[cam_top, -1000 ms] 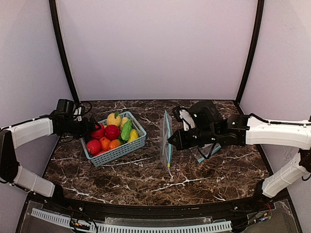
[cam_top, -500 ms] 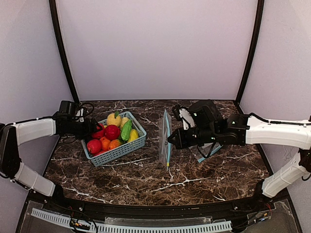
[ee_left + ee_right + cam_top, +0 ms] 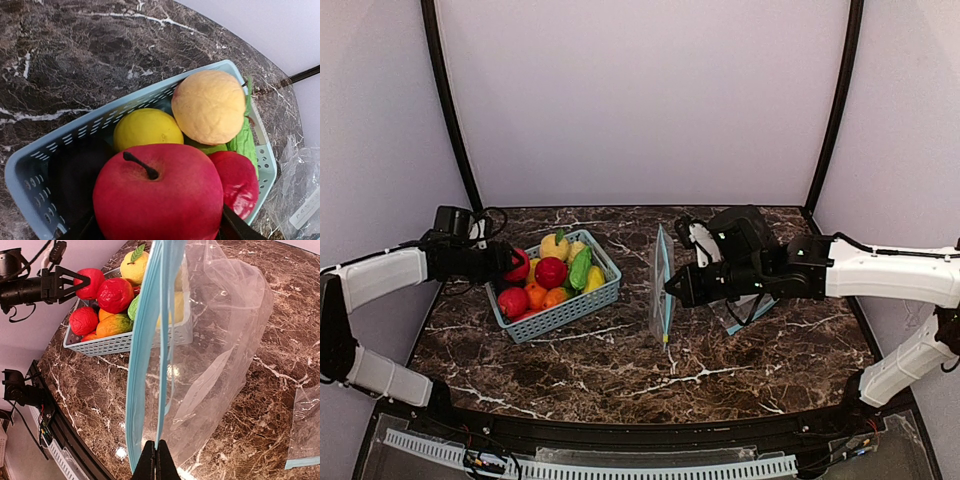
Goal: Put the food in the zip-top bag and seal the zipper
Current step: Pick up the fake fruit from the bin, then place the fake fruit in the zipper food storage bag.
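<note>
**Ana:** Overhead first, then: what are the left jaws doing?

**Ben:** They reach into the left end of the basket [image 3: 563, 316], spread wide on either side of a red apple [image 3: 518, 266]. The rest of the food lies in the basket beside it, including a second red fruit [image 3: 551, 272] and a long green one [image 3: 580, 268].

**Ana:** And the right jaws?

**Ben:** They are pressed together on the zipper [image 3: 666, 295] of the zip-top bag [image 3: 655, 300]. The bag is held up above the bench [image 3: 620, 375], just right of the basket and apart from it. A second bag [image 3: 748, 316] lies flat under the right arm.

**Ana:** What about the left wrist view?

**Ben:** The red apple [image 3: 157, 197] fills the gap between the jaws, stem up. One dark fingertip [image 3: 235, 227] shows at each lower corner. They pinch the apple. Behind it sit a yellow lemon [image 3: 147, 129] and a pale orange fruit [image 3: 209, 106], both inside the basket.

**Ana:** And the right wrist view?

**Ben:** The jaws are shut tight on the lower end of the zipper [image 3: 145, 365], with no gap between them. The strip rises straight up from the grip. The clear bag [image 3: 225, 330] billows off to the right. Far beyond, the left jaws sit around the red apple [image 3: 90, 284] at the basket's edge.
</note>
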Robot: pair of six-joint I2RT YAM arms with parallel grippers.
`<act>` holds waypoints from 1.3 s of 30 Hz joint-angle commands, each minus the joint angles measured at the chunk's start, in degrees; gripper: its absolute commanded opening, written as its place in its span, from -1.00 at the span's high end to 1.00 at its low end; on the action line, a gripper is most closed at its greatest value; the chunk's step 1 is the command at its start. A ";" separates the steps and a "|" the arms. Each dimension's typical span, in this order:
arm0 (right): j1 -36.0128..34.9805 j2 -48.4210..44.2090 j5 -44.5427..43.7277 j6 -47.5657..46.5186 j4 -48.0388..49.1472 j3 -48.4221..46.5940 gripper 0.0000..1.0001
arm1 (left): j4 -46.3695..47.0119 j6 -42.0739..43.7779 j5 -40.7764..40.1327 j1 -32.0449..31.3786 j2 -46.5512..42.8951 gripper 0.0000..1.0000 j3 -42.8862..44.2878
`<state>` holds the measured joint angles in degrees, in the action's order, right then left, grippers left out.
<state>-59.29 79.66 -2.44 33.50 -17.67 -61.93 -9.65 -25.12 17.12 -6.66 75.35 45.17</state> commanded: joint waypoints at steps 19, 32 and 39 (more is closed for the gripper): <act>-0.56 2.81 2.01 -0.46 1.37 -3.61 1.00 | 2.05 -1.03 3.38 -33.27 -16.25 -0.19 12.08; -0.54 0.80 3.83 0.15 2.46 -1.90 1.00 | 20.19 -5.10 7.42 -46.40 2.07 -0.20 18.95; -0.56 -1.82 4.94 -0.05 4.08 0.04 1.00 | 14.18 -4.23 -0.65 -46.37 6.06 -0.19 19.67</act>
<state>-59.29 80.23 1.13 33.34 -16.53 -63.24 6.55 -29.34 21.02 -52.93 81.14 63.24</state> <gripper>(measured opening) 0.005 0.671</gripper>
